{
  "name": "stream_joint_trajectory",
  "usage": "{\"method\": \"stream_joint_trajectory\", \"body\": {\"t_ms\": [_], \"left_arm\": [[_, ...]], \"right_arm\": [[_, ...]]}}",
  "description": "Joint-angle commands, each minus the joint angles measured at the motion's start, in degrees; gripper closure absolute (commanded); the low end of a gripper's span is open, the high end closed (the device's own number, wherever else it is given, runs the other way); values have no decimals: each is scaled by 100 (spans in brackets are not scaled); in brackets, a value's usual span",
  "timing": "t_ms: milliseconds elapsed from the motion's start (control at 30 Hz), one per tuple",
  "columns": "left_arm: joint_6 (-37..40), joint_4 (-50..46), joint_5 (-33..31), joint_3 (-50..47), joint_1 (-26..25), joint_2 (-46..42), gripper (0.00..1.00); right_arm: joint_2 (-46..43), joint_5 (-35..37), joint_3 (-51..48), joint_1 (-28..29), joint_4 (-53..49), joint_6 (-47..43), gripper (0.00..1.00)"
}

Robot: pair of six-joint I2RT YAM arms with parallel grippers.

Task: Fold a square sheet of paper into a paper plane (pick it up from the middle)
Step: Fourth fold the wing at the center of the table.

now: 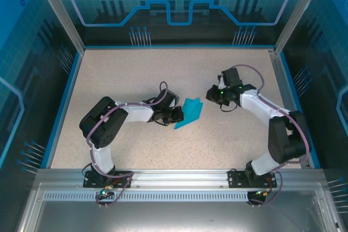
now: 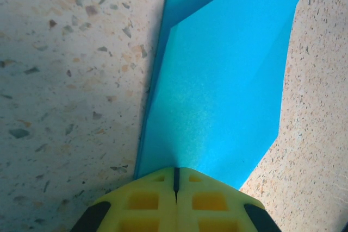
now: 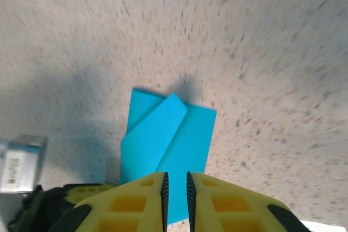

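The speckled table [image 1: 136, 74] takes up most of what I see, with the 2 arms reaching from its near edge toward the middle. Between their wrists lies the blue paper [image 1: 191, 111]. It is no flat square now but a part-folded shape, with layered flaps on top and 1 pointed end aimed near-left. I judge it well short of a finished dart. It sits about mid-table, just right of the left arm's wrist.

The left gripper [image 1: 177, 116] is clenched on the paper's left edge. In its wrist view the 2 yellow fingers [image 2: 147, 199] meet with no gap, and the blue sheet fans out from between them. The right gripper [image 1: 213, 95] hangs near the paper's far-right corner, apart from it. Its jaws are parted by a narrow slit and grasp nothing, and the paper shows on the table beyond them.

The step in hand looks to me like making or pressing the next crease. To do it well, I'd treat the left pinch as a firm anchor so the layers cannot slide. I'd bring the right claw down onto the top flap rather than its bare edge, then run along the fold line slowly, low and flat. Thin paper buckles easily, and a sideways tug against the held edge could tear it or spring the folds open.
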Motion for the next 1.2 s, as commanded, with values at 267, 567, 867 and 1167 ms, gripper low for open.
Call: {"method": "stream_joint_trajectory", "body": {"t_ms": [267, 567, 867, 1167], "left_arm": [[112, -882, -108, -45, -125, 187, 100], [97, -926, -127, -36, -134, 205, 100], [105, -964, -111, -89, -137, 196, 100], [98, -944, -108, -45, -143, 214, 100]], "right_arm": [[1129, -1185, 404, 958, 452, -189, 88], [2159, -1369, 561, 859, 884, -106, 93], [2630, -1092, 761, -131, 936, -205, 94], [2037, -912, 1098, -232, 558, -381, 93]]}}
